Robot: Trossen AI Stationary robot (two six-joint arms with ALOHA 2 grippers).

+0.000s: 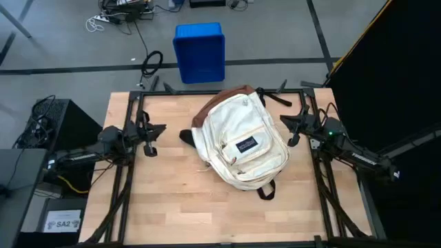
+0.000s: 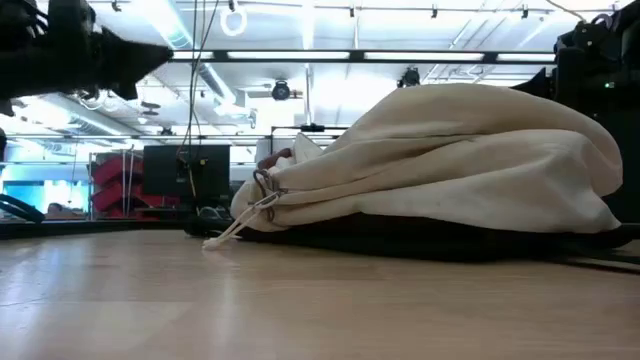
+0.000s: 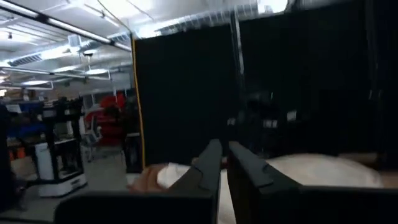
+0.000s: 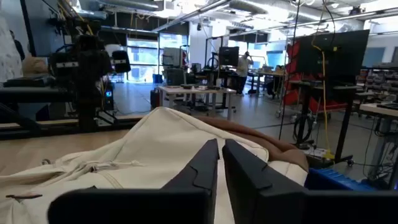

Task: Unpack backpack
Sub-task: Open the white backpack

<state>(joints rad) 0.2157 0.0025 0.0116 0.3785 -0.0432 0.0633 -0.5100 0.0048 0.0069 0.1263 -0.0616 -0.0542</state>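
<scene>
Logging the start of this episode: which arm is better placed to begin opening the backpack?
Probably the right. The right gripper, shut, sits just off the backpack, beside its main body. The left gripper, also shut, waits farther away across bare table.

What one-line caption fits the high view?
Closed backpack lies mid-table, left gripper and right gripper shut, parked either side.

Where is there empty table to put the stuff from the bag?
Bare wood lies between the backpack and the table's near edge, and in a wide strip beside the left pincer. It is tightest between the backpack and the right pincer.
</scene>
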